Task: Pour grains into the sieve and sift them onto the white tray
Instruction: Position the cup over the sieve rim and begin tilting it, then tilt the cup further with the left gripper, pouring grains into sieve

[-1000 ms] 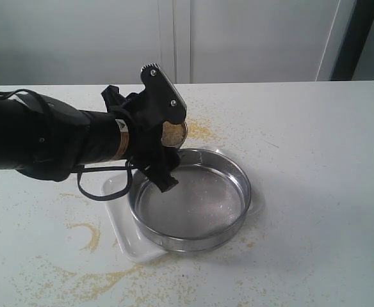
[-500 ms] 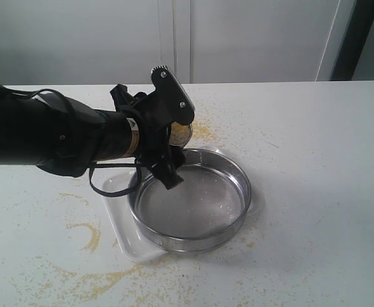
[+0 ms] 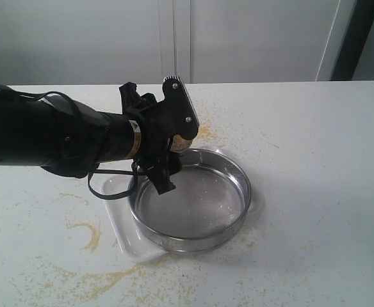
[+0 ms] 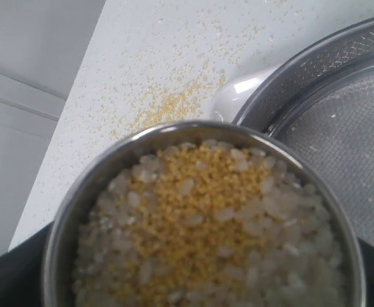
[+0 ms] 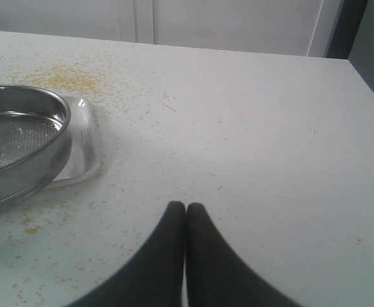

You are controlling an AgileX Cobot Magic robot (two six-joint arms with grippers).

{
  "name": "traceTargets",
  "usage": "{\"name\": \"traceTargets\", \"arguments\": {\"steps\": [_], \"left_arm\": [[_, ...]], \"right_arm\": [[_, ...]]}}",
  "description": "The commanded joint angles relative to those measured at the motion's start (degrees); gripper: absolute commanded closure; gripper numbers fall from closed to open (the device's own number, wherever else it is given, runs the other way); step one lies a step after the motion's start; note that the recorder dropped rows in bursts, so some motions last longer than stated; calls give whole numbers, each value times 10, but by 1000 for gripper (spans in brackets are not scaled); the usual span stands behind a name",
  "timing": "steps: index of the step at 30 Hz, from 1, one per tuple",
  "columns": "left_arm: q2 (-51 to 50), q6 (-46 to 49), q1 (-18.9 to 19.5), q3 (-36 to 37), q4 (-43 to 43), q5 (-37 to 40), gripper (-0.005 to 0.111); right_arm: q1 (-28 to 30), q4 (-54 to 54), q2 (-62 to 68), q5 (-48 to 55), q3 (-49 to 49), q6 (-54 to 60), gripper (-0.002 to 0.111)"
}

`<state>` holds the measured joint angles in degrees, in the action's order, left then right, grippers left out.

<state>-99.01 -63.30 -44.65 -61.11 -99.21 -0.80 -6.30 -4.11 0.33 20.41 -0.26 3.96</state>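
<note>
Table (image 3: 302,128), sieve (image 3: 193,243) hiding most of white tray (image 3: 126,238)

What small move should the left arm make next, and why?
Probably tip the small round steel cup slowly toward the wide round steel sieve. The left pincer holds it at the sieve's rim, full of whitish and yellow grains, and the sieve holds almost nothing yet.

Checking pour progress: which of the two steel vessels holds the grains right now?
The small cup in the left gripper, brimful of grains; the wide sieve shows almost bare mesh.
</note>
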Motion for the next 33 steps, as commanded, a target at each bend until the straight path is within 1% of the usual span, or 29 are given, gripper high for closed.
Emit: {"name": "traceTargets", "arguments": {"steps": [1, 3, 20, 24, 31, 33], "left_arm": [[8, 34, -8, -6, -7, -6, 107], [8, 52, -8, -6, -7, -10, 107], [7, 68, -8, -6, -7, -6, 107], [7, 93, -8, -6, -7, -6, 107], [7, 95, -8, -6, -7, -9, 107], [7, 109, -8, -6, -7, -9, 107]], "right_arm": [[5, 1, -3, -3, 3, 2, 108], [5, 1, -3, -3, 3, 2, 108], [5, 1, -3, -3, 3, 2, 108], [5, 1, -3, -3, 3, 2, 108], [5, 1, -3, -3, 3, 2, 108], [5, 1, -3, -3, 3, 2, 108]]}}
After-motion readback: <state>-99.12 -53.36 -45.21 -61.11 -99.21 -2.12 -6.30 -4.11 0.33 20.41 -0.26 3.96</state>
